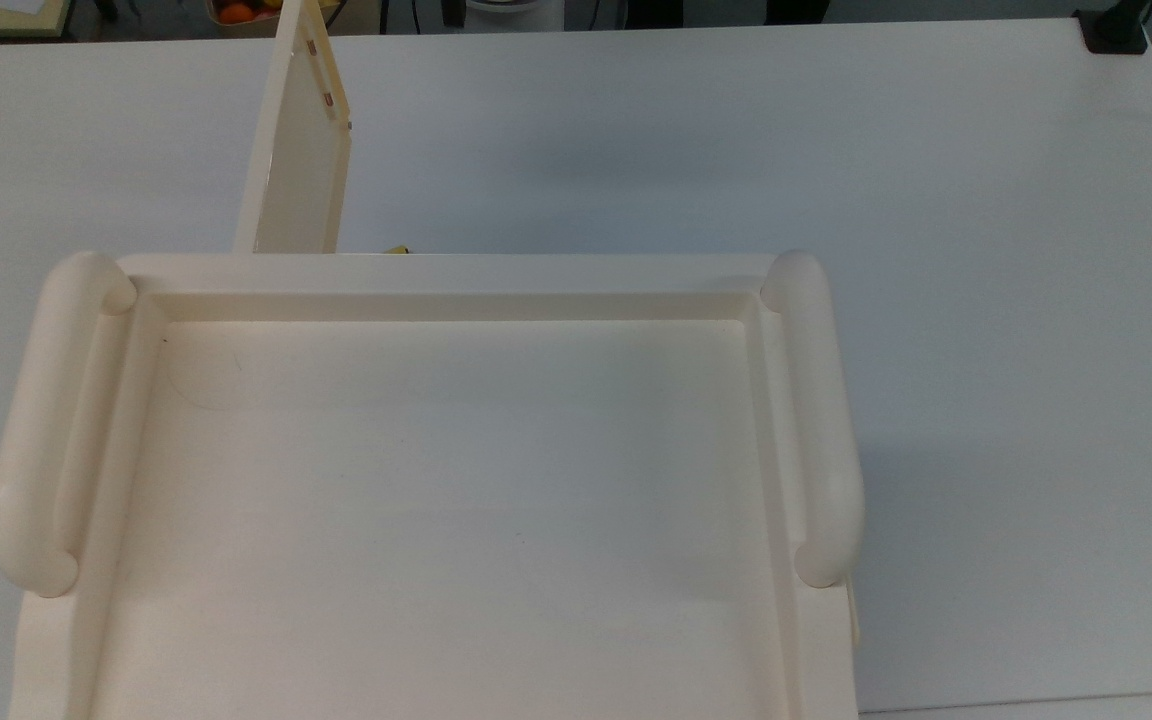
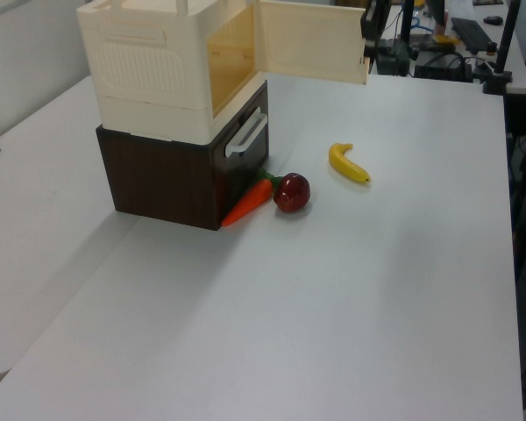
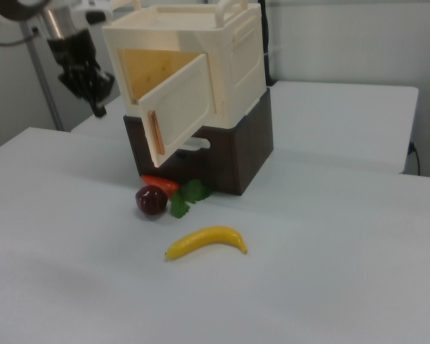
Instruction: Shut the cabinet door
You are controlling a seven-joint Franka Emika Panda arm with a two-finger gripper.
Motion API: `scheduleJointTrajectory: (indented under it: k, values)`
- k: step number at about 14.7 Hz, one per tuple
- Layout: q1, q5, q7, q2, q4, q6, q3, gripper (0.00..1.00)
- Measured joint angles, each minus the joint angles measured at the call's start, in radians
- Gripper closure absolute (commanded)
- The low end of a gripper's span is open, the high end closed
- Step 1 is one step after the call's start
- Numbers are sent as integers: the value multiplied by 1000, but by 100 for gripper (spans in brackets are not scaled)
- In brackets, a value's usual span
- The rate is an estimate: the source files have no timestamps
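White table (image 2: 403, 263), cabinet door (image 3: 179, 107) ajar.

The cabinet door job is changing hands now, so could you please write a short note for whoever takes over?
Claw: in the air on the right view's left, apart from the door; it is shut and empty.
Door: swung open, hinged to the cabinet, which sits on a dark drawer unit.
Banana, apple and carrot lie on the table in front.
Done: nothing.
Left: push the door shut.

Cream cabinet door (image 3: 178, 109), yellow banana (image 3: 206, 241)
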Motion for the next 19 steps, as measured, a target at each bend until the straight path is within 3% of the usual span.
scheduleJointTrajectory:
  k: [2,6,13,16,19]
  values:
    - [-7,0,0,-9,86,-6,-5,100]
    - [-69,1,0,-11,152,34,-36,100]
    - [-240,113,-33,65,146,146,-61,100]
    - [-246,145,-33,101,131,201,-61,100]
    - [-237,220,-33,107,129,205,-58,100]
